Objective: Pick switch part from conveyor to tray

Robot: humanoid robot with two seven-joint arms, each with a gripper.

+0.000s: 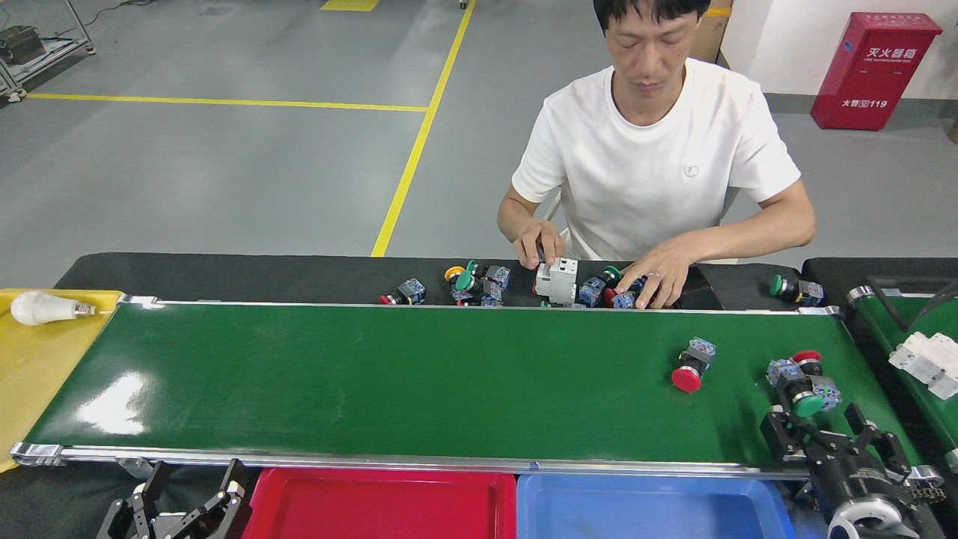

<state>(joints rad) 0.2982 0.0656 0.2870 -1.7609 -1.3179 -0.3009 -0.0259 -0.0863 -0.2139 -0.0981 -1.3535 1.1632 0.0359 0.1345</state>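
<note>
You are reaching your right gripper (823, 430), fingers spread, over the conveyor (419, 374) toward the green-capped switch part (802, 395) just ahead; your left gripper (191, 490) is waiting spread beside the red tray (378, 509).

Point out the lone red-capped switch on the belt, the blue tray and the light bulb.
Red-capped switch (686, 379): head view, on its red cap.
Blue tray (644, 507): head view, on its bare floor.
Light bulb (36, 308): head view, on its white globe.

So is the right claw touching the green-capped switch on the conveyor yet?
Cannot tell. In the head view the right claw sits just under the green-capped switch, its fingertips overlapping it in the picture; neither contact nor gap shows plainly.
</note>
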